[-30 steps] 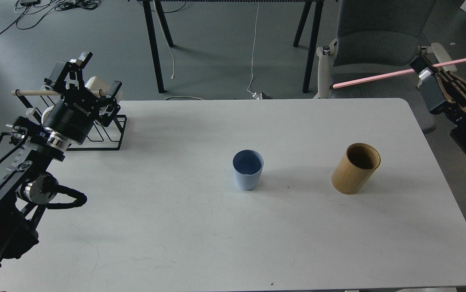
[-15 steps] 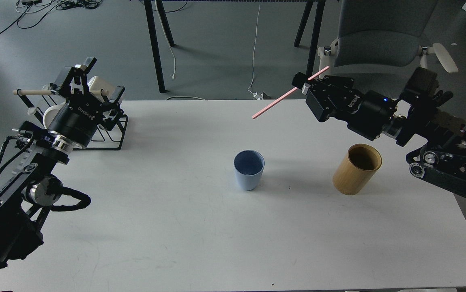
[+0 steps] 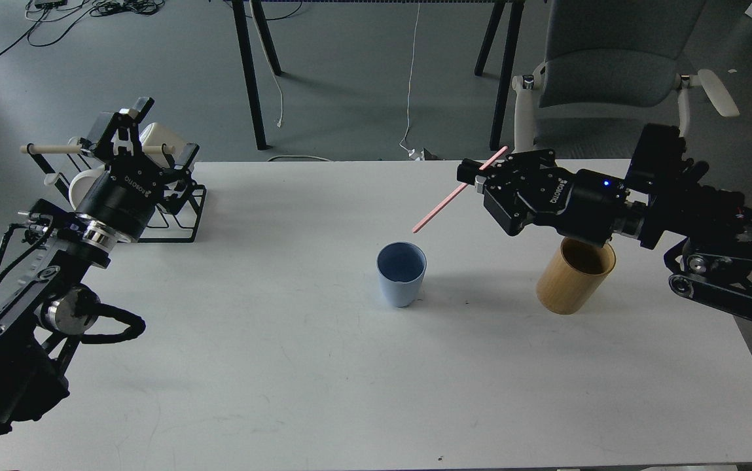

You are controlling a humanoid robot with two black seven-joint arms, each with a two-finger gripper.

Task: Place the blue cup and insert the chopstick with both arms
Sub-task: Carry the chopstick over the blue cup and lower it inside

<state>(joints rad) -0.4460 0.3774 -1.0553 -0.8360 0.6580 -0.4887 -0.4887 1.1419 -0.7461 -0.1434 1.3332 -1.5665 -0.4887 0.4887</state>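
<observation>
Gripping the chopstick (image 3: pixel 459 190) near its upper end, the right hand (image 3: pixel 480 180) hangs over the bench (image 3: pixel 284 366), stick tilted with its low tip up in the air just right of and beyond the blue cup (image 3: pixel 401 273). Cup's upright mid-bench, wooden cylinder (image 3: pixel 572 280) to its right. Left hand (image 3: pixel 143 140) sits fingers spread and empty by the far-left rack (image 3: pixel 176 219).

A white table (image 3: pixel 323 366) with rounded corners fills the foreground above a grey floor (image 3: pixel 349 78). Behind it, a grey office chair (image 3: pixel 611 59) with white armrests stands at right, beside the black legs of another table (image 3: pixel 248 72). Black cables (image 3: pixel 88 10) lie tangled at top left, and a white cord (image 3: pixel 410 85) trails down the floor.
</observation>
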